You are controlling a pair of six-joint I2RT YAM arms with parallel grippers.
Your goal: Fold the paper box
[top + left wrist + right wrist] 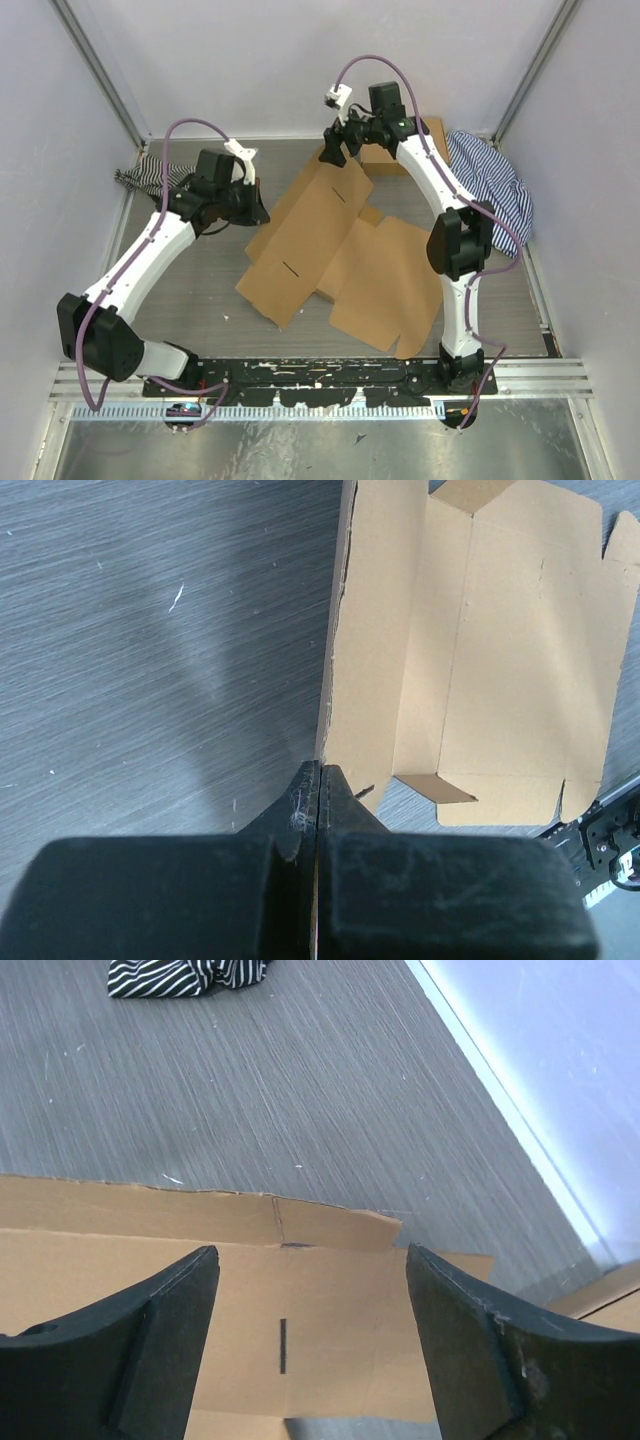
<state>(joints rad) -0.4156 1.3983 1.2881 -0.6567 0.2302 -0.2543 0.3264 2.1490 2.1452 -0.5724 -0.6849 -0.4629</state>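
While top view hides it, left pincer clenched on paper box edge — right pincer released.

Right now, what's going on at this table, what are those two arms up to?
An unfolded paper box lies only partly on the table. The left tool is shut on the box's left edge, which looks lifted high. The right tool is open and hovers over the far edge without gripping it. No panel stands fully upright yet, so the folding looks barely begun.
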